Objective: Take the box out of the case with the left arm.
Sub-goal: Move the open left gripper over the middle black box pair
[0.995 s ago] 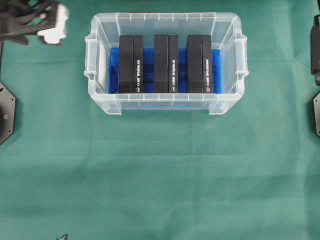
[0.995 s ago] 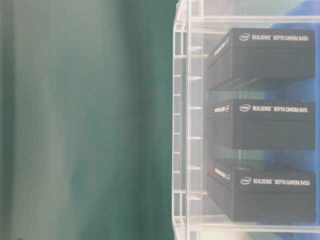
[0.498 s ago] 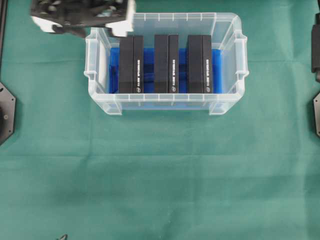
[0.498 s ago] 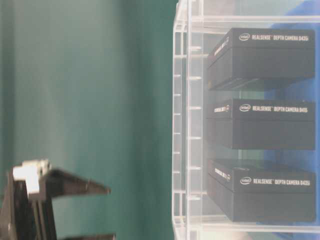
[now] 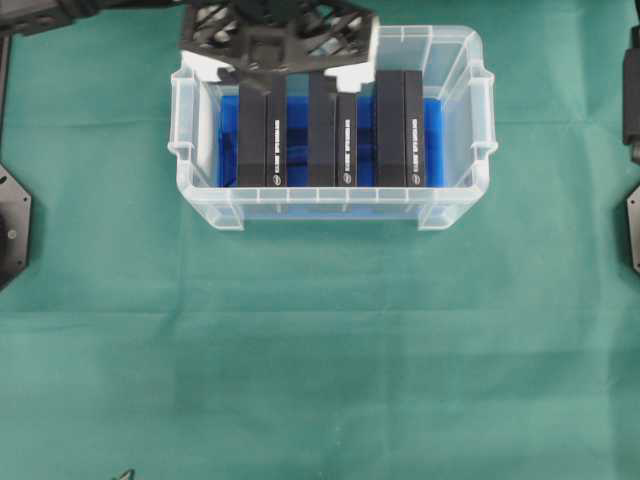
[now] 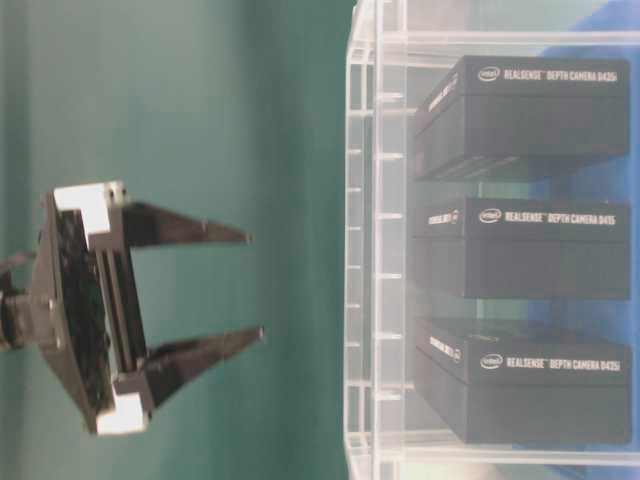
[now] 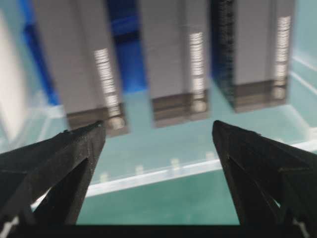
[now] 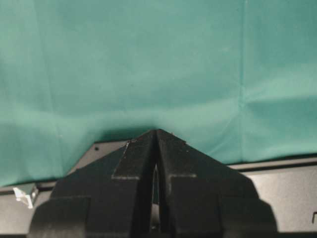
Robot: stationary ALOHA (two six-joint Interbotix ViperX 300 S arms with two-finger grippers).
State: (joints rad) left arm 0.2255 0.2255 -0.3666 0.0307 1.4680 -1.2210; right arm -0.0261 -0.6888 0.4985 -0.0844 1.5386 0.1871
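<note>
Green cloth covers the surface (image 5: 320, 350); near its far edge, the case (image 5: 455, 205) holds three boxes. Left pincer (image 6: 250, 285) hangs spread wide above, straddling the middle box (image 5: 333, 125), whose long axis runs far-to-near.

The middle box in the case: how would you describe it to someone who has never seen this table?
On the green cloth stands a clear plastic case with a blue floor. Three black boxes stand in it in a row; the middle box has a black neighbour on each side, unlike the outer two, and the open left gripper is above its far end.
</note>
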